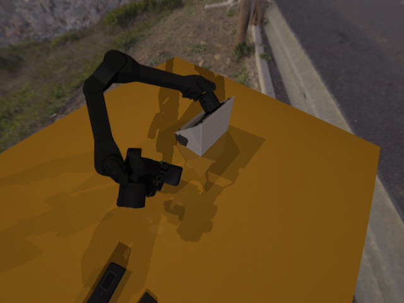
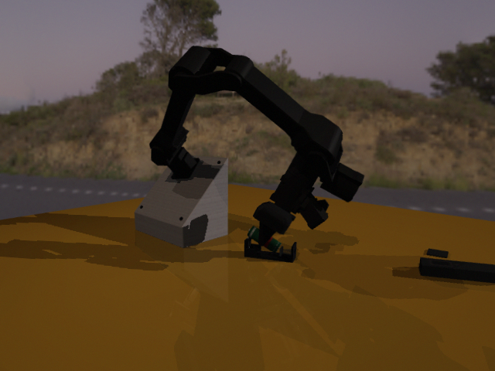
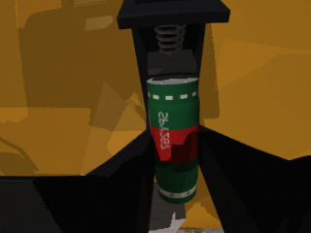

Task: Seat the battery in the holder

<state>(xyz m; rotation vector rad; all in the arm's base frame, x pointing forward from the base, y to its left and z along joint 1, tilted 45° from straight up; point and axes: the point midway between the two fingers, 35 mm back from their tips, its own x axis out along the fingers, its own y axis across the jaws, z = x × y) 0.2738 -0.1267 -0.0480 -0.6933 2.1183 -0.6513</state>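
The green battery (image 2: 274,244) (image 3: 175,114) with a red band is tilted in the holder (image 2: 255,253) (image 3: 175,16). In the exterior view its flat end is low, toward the holder's right end, and its terminal end is raised at the left end wall. In the wrist view the flat silver end faces the spring (image 3: 170,40), with a gap between them. My gripper (image 3: 173,134) is shut on the battery around its middle, with one finger on each side. The lip and the contact under the battery are hidden. In the top view the arm hides most of the holder.
The arm's base stands on a pale wedge-shaped block (image 1: 213,130) (image 2: 159,217), close behind the holder. A long dark box (image 1: 106,281) (image 2: 455,270) and a small dark piece (image 1: 147,297) (image 2: 437,253) lie on the orange table (image 1: 293,211) (image 2: 120,311), away from the holder.
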